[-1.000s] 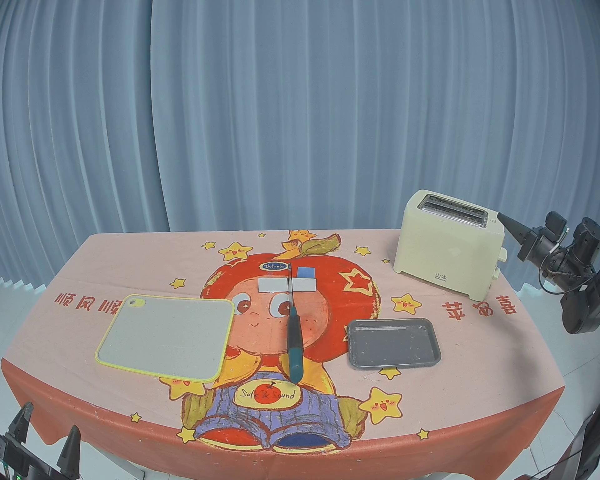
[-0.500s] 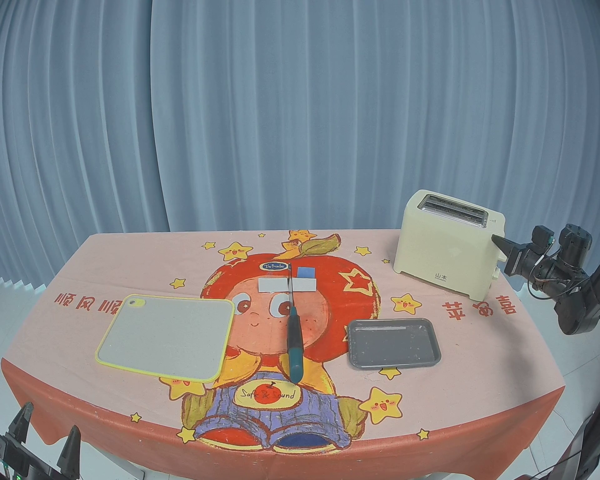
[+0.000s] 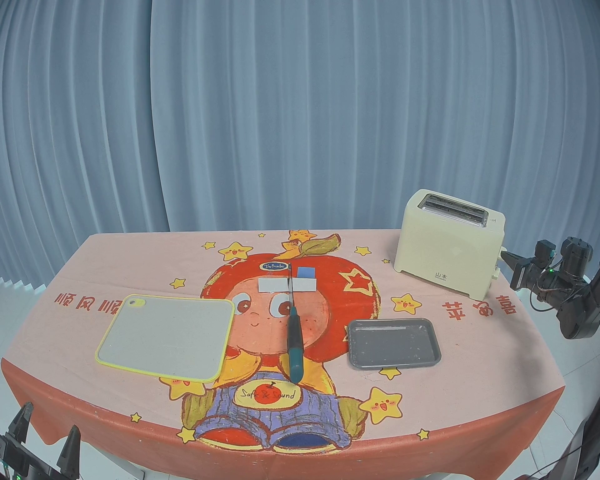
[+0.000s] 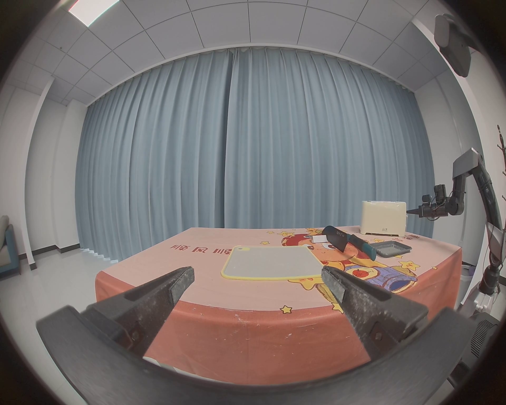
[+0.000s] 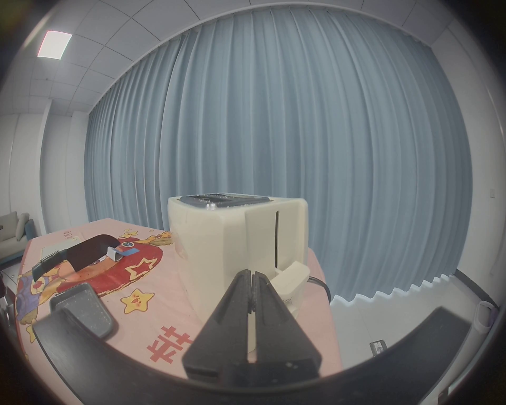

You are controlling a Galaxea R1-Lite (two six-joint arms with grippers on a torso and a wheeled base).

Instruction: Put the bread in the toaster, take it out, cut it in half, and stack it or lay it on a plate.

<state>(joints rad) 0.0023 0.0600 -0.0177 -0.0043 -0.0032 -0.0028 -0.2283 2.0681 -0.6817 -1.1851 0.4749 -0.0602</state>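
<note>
Two pincers: right pincer (image 5: 252, 278) clenched empty beside toaster (image 3: 451, 240) lever (image 5: 290, 279), left pincer (image 4: 257, 275) released. Risk: closed tip slips off lever, shoves toaster across surface (image 3: 481, 369).

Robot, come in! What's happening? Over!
Right gripper shut, tips beside toaster lever. Left gripper open, off near-left table corner. Knife mid-table, out of the way.

Blue-grey curtain (image 3: 300, 112) behind; tiled ceiling (image 4: 253, 21) with light panel (image 5: 54, 44).

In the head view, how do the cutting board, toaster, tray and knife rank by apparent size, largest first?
Cutting board and toaster: too alike to rank.
Then the tray.
Smallest: the knife.
</note>
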